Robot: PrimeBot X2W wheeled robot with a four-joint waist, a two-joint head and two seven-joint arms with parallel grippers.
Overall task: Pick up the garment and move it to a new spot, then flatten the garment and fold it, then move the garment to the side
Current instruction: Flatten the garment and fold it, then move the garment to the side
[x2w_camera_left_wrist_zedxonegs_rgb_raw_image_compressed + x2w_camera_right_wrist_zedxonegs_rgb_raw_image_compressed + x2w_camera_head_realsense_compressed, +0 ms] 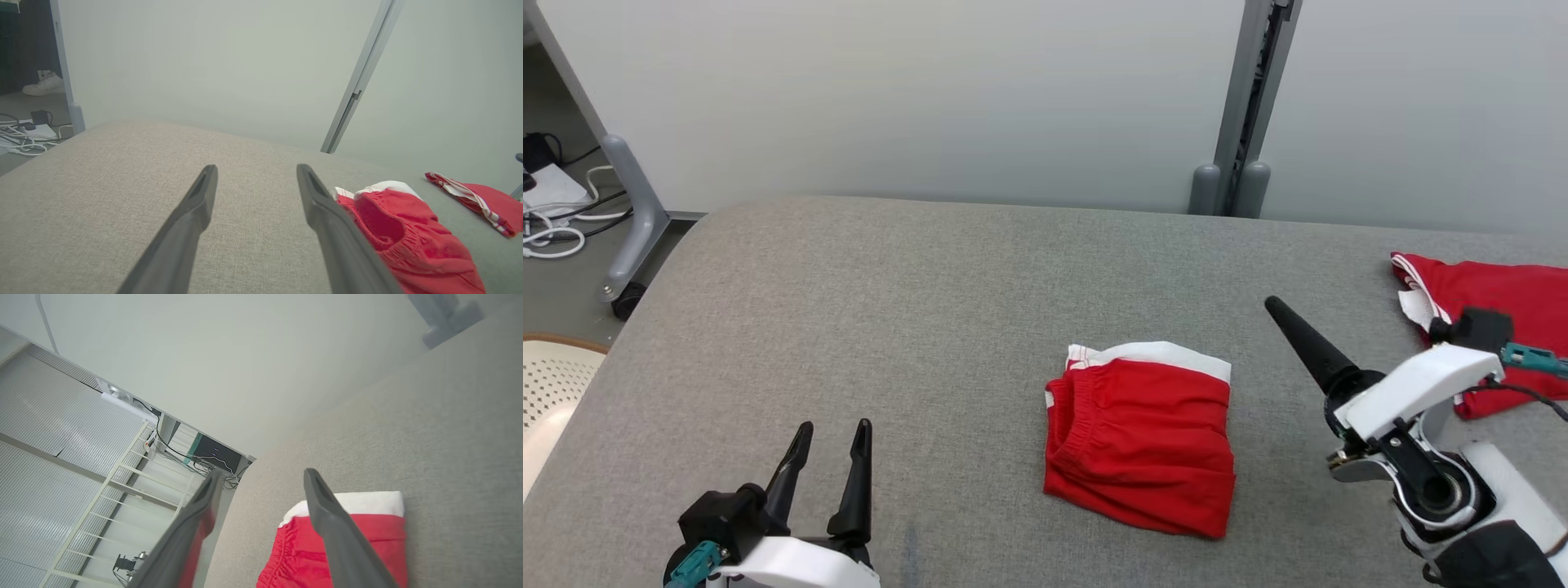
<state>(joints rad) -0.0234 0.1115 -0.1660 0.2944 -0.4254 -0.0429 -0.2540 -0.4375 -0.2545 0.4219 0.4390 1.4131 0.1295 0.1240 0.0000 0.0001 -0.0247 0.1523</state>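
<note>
A folded red garment (1143, 445) with a white band and an elastic waist lies flat on the grey padded table (890, 310), a little right of centre. My left gripper (835, 425) hovers at the near left, open, well clear of the cloth. In the left wrist view the garment (408, 241) lies just right of the left gripper (256, 167). My right gripper (1278, 312) hangs to the right of the garment, turned on its side and pointing up-left. The right wrist view has the right gripper (263, 473) open above the garment (359, 547), with nothing between its fingers.
A second red piece with white striped trim (1494, 302) lies at the table's far right edge, behind my right wrist. A grey partition and post (1241, 114) stand behind the table. Cables (556, 229) and a wheeled leg (633, 220) are on the floor at left, a pale perforated basket (551, 384) below them.
</note>
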